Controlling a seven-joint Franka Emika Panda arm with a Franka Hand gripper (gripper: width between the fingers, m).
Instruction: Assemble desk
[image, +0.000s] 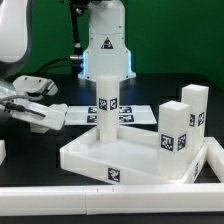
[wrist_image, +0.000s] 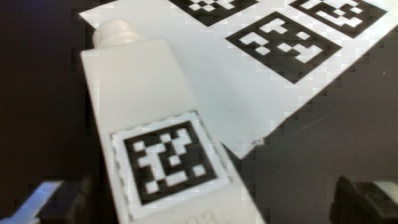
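The white tabletop panel (image: 95, 152) lies in the middle of the table, with three white tagged legs upright on it: one at the back (image: 108, 103) and two at the exterior view's right (image: 172, 135) (image: 195, 113). A fourth white leg (wrist_image: 151, 110) lies flat on the black table, with its round peg end next to the marker board (wrist_image: 294, 60). My gripper (wrist_image: 214, 205) is open and straddles this leg's tagged end. One finger (wrist_image: 63, 200) is close beside the leg. The other finger (wrist_image: 365, 195) stands well clear of it. In the exterior view my gripper (image: 38, 112) is low at the left.
The marker board (image: 80, 114) lies behind the tabletop at the exterior view's left. A long white border rail (image: 110, 192) runs along the front. The robot's base (image: 105, 50) stands at the back.
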